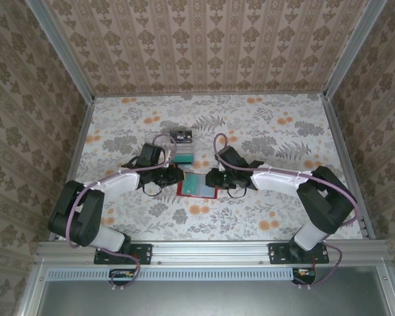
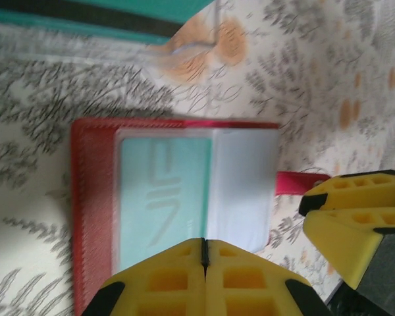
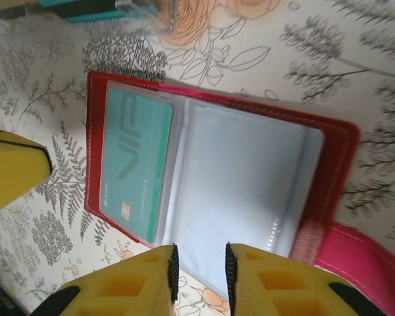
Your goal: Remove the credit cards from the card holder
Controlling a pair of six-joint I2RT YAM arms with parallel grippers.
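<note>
Closer, right wrist shows teal VIP card (image 3: 135,161) at 9 o'clock in card holder (image 3: 337,155); left end effector (image 2: 204,249) together, right end effector (image 3: 199,262) apart.

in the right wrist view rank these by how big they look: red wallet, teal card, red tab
1. wallet
2. teal card, which lies inside the wallet
3. tab, smallest as seen, but the frame edge cuts it off, so its full size is unsure

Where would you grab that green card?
Probably by its long edge at the wallet's middle fold, sliding in from the right gripper side: the green card lies flat in a clear sleeve of the red wallet, so only an edge can be pinched.
</note>
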